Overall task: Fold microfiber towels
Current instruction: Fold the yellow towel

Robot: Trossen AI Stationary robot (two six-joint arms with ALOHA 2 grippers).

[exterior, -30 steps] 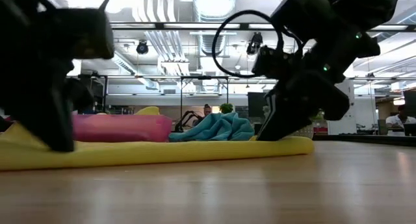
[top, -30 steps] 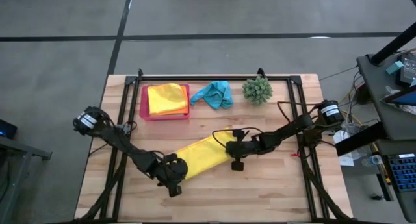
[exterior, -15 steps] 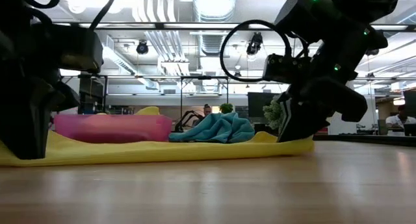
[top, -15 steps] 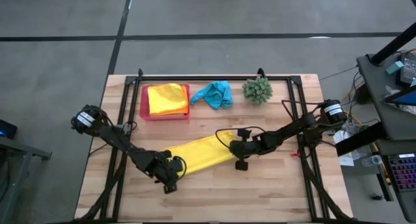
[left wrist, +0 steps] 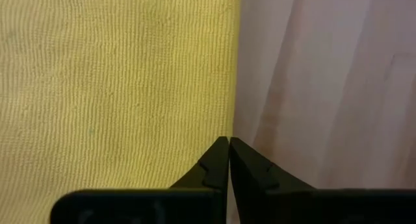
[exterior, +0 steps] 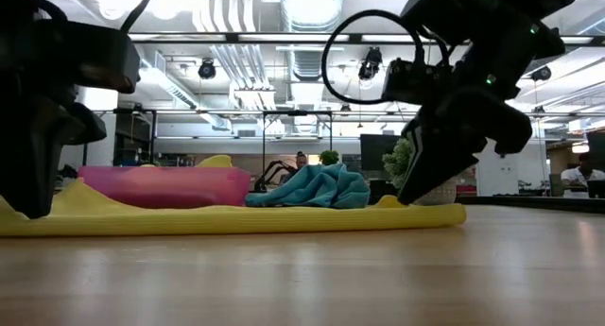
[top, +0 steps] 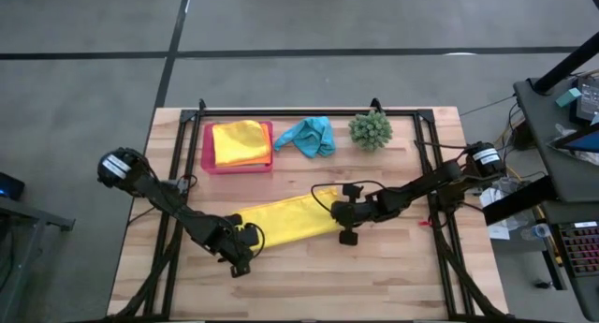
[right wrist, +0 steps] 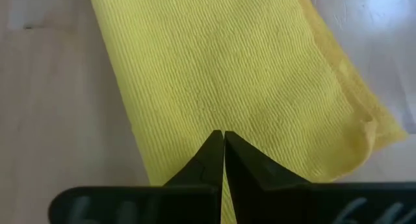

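Yellow towel [top: 285, 220] lies stretched in a long band across the front of the table [top: 393, 276], one end under the left gripper [top: 239, 251], the other under the right gripper [top: 335, 212]. Both grippers have their fingers pressed together, and each seems to rest on or just over an end of the cloth (the wrist views show the closed tips right at the fabric, the left one on its edge). Behind them, well apart, a turquoise towel [top: 311, 135] sits crumpled beside the pink tray [top: 206, 153], which holds folded yellow and orange cloths. To do this step well, I would say the two ends need to rise together, with the band kept taut between the grippers so it does not sag or twist. One end should then land square on the other, edges lined up before either pinch lets go.
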